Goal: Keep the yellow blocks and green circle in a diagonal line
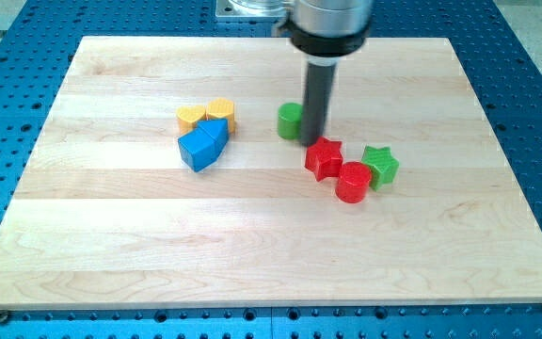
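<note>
Two yellow blocks sit left of the board's middle: one (190,118) on the left and a rounder one (221,111) touching it on the right. The green circle (290,121) stands to their right, partly hidden by my rod. My tip (312,143) rests on the board right at the green circle's right side, touching or nearly touching it. A red star (325,157) lies just below and right of the tip.
Two blue blocks (203,145) lie pressed together under the yellow ones. A red cylinder (353,182) and a green star (380,166) sit beside the red star. The wooden board (111,235) is ringed by a blue perforated table.
</note>
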`<state>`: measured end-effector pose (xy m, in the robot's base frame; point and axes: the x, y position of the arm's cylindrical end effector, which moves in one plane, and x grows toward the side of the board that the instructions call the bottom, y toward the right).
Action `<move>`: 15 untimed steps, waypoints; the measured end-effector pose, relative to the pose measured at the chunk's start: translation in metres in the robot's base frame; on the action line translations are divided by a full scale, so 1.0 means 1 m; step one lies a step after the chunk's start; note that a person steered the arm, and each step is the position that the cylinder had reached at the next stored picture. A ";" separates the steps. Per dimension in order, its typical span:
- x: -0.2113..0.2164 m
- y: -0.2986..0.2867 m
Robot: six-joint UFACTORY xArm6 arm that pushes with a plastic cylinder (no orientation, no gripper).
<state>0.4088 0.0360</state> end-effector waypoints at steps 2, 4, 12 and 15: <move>-0.049 0.044; -0.018 -0.008; -0.043 -0.047; -0.043 -0.066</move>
<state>0.3659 -0.0299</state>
